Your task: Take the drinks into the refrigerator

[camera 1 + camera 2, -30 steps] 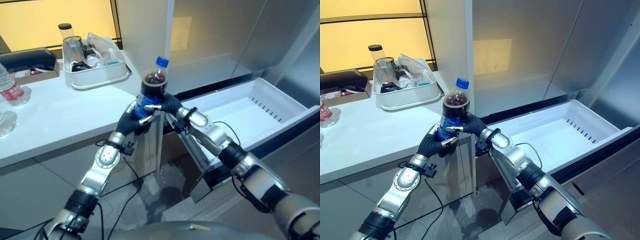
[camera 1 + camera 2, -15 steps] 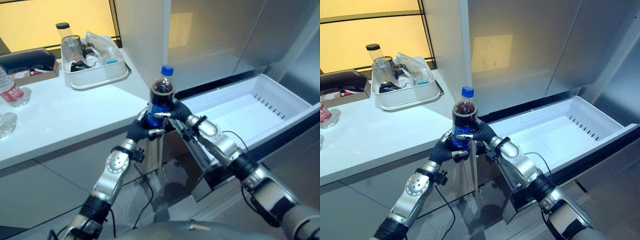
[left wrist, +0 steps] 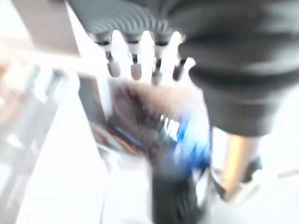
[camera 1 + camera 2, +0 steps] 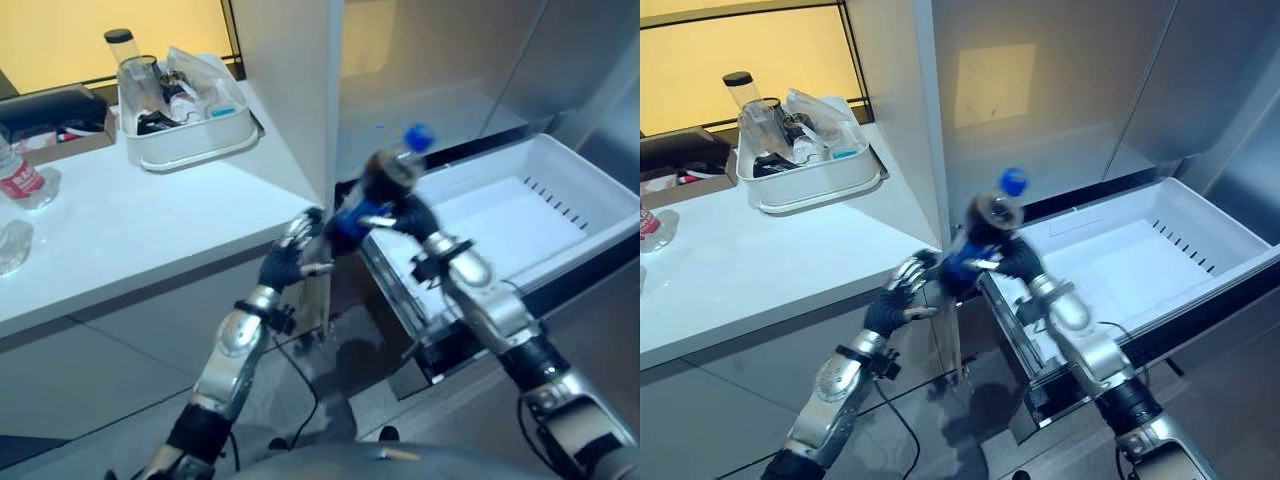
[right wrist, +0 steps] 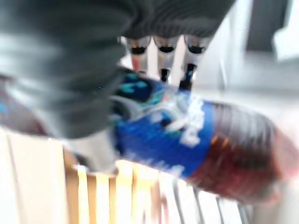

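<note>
Cola bottle point(image 4: 985, 240) now tilted, blue cap point(image 4: 1013, 181) leaning toward the open freezer drawer point(image 4: 1160, 262); half a second ago it stood upright between both hands. Right hand point(image 4: 1012, 262) alone has it, fingers wrapped round the blue label, bottle in the air just over the drawer's near corner by the fridge edge. Left hand point(image 4: 902, 290) has let go: fingers spread and loose, just beside the bottle's base, holding nothing. So the handover looks done and carry-in has started; next move is likely lowering it into the drawer, which is white and bare inside. Bottle: dark cola, blue label, blue cap, plastic, motion-blurred so moving fast. On the white worktop point(image 4: 120, 240) well behind: white tray point(image 4: 190, 140) of clutter, a red-label water bottle point(image 4: 18, 178) at the far left edge.
</note>
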You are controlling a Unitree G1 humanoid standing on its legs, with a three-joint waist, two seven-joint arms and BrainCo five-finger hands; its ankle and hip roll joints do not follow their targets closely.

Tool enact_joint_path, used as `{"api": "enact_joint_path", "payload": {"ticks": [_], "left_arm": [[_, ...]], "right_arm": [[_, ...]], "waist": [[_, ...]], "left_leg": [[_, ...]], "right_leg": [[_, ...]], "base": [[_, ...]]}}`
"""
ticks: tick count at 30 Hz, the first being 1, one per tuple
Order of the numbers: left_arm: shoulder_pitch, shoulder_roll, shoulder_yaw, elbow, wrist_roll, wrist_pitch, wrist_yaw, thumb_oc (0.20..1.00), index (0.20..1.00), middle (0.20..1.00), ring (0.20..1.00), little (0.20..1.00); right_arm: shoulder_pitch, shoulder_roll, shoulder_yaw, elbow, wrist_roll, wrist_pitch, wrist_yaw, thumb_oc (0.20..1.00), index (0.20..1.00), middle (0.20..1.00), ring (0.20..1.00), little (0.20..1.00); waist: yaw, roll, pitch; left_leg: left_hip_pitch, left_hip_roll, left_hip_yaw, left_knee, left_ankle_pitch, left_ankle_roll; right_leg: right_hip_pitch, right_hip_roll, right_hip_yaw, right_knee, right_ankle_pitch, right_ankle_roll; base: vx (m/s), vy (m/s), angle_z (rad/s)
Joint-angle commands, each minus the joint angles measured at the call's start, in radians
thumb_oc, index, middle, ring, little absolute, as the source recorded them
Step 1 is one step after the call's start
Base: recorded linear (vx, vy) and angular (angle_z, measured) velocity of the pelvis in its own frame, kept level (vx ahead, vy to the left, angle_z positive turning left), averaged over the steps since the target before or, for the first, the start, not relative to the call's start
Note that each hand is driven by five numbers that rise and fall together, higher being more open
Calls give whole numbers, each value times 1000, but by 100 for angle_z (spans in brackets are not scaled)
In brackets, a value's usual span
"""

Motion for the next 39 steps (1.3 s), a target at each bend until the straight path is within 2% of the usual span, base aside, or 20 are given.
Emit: {"api": "enact_joint_path", "payload": {"ticks": [1,11,14,19,24,27,28,34,36,39], "left_arm": [[18,94,7,1,-26,-45,5,1000,1000,1000,1000,1000],[49,103,35,-14,-17,-41,-8,1000,1000,1000,1000,1000],[66,119,50,-38,-23,-37,-23,1000,1000,1000,1000,1000],[81,132,56,-66,-42,-32,-45,1000,1000,1000,1000,1000],[94,174,31,-144,-72,-35,-102,1000,1000,1000,1000,1000],[100,190,20,-173,-74,-36,-117,1000,1000,1000,1000,1000],[106,206,-1,-187,-71,-35,-127,1000,1000,1000,1000,1000],[109,258,-38,-248,-58,-34,-150,1000,1000,1000,1000,1000],[106,262,-40,-257,-59,-34,-149,1000,1000,1000,1000,1000],[89,273,-53,-265,-32,-37,-136,1000,1000,1000,1000,1000]], "right_arm": [[-128,-39,-198,-30,45,-196,-81,200,200,200,200,200],[-41,-106,-351,-90,78,-239,-104,200,200,200,200,200],[-7,-156,-397,-37,0,-216,-141,200,200,200,200,200],[12,-172,-384,30,-49,-188,-141,200,200,200,200,200],[-7,-172,-276,252,-173,-118,-118,200,200,200,200,200],[-50,-169,-221,343,-200,-105,-114,200,200,200,200,200],[-86,-153,-173,440,-212,-92,-107,200,200,200,200,200],[-229,-146,13,688,-401,-30,-95,200,200,200,200,200],[-258,-143,42,728,-432,-26,-98,200,200,200,200,200],[-353,-112,171,889,-633,18,-104,200,200,200,200,200]], "waist": [[-16,-86,-59],[-34,-87,-58],[-37,-88,-59],[-36,-88,-57],[-22,-89,-49],[-19,-88,-46],[-12,-89,-42],[7,-88,-27],[8,-88,-24],[24,-86,-12]], "left_leg": [[-66,-36,-9,-1,5,39],[-69,-36,-6,-1,3,38],[-71,-36,-6,-1,2,38],[-70,-36,-6,-1,2,38],[-72,-37,-6,-1,4,38],[-72,-36,-4,-1,5,38],[-74,-37,-5,-1,5,38],[-85,-44,-13,-1,10,40],[-88,-45,-15,-1,11,40],[-99,-50,-24,-1,14,42]], "right_leg": [[49,-34,37,5,-26,58],[42,-30,42,5,-28,59],[41,-29,42,5,-29,59],[39,-29,44,5,-27,59],[36,-27,44,5,-26,57],[36,-26,46,5,-26,58],[34,-27,46,5,-25,58],[28,-32,41,5,-21,60],[26,-33,41,5,-20,61],[21,-37,31,5,-16,62]], "base": [[0,0,0],[4,-2,-3],[0,0,0],[0,0,0],[0,0,0],[0,0,0],[0,0,0],[0,0,0],[0,0,0],[-15,21,4]]}}
